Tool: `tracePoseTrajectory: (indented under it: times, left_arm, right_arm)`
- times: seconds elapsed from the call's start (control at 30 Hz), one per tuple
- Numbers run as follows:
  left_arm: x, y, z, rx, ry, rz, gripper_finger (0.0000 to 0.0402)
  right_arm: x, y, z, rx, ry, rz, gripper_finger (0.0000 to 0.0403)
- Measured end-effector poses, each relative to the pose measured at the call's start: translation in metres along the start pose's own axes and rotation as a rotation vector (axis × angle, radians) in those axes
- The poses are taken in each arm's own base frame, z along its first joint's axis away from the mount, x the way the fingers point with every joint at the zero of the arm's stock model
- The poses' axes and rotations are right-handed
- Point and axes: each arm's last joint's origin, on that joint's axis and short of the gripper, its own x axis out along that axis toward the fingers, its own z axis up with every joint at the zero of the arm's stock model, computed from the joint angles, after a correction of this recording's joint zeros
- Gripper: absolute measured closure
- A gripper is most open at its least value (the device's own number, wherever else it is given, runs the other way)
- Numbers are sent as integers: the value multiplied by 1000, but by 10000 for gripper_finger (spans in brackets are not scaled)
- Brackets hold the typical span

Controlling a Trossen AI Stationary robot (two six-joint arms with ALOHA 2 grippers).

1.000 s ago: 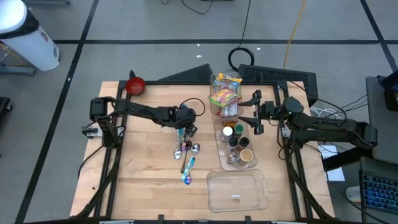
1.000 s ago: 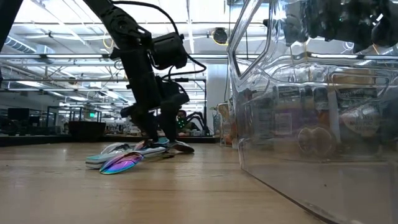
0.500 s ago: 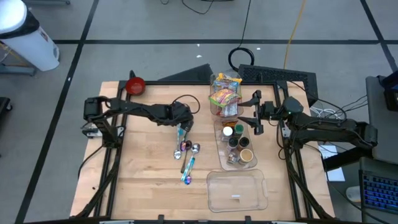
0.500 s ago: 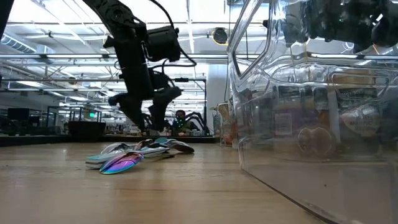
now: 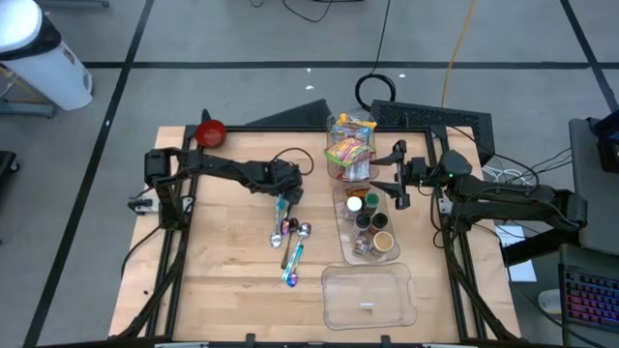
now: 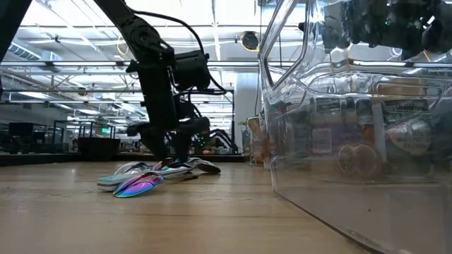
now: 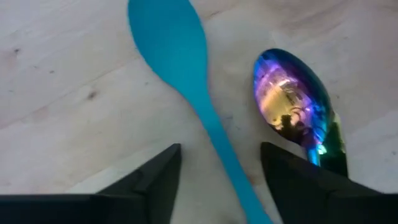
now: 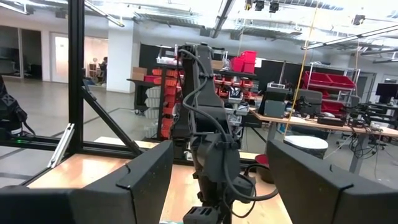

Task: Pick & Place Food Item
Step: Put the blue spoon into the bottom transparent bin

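Pale wooden planks form the counter. Near its centre the left hand stands parted, its fingers either side of a slim matte turquoise spoon, gripping nothing. At that spoon's 3 o'clock lies a glossy iridescent metal spoon. At the counter's 2 o'clock the right hand hangs parted and unladen, beside clear plastic tubs holding bright snack packets.

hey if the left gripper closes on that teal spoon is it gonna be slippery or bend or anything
The teal spoon looks like thin moulded plastic, so probably light and slightly flexible, not floppy. Its smooth surface and narrow handle may let it twist between the fingers of the left gripper. It lies flat on the wooden table, so getting under it could be awkward, and it may slide when nudged.
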Motion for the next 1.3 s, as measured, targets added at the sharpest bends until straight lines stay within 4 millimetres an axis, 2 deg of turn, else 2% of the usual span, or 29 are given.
tracePoseTrajectory:
  times: [0.33,0.4,0.53,0.67,0.8,0.93,1.1,1.2,1.3]
  left_arm:
    - [1,1,0,55,-31,40,373]
    - [1,1,0,72,-43,48,385]
    - [1,0,2,96,-64,44,373]
    - [-8,3,4,132,-83,42,385]
    - [-39,2,12,163,-178,-12,386]
    - [-79,-2,13,201,-286,-108,383]
    - [-133,-15,-3,331,-435,-262,384]
    - [-161,-27,-15,409,-538,-377,384]
    - [-182,-40,-28,482,-638,-491,383]
  right_arm:
    - [0,0,0,2,1,1,152]
    - [0,0,0,2,1,1,152]
    - [0,0,0,1,1,0,152]
    - [0,0,0,-3,1,0,152]
    - [0,0,0,-22,1,-1,152]
    - [0,0,0,-21,5,-2,152]
    - [2,5,-4,-8,35,27,152]
    - [6,19,-8,-25,77,67,152]
    - [10,36,-6,-56,81,15,152]
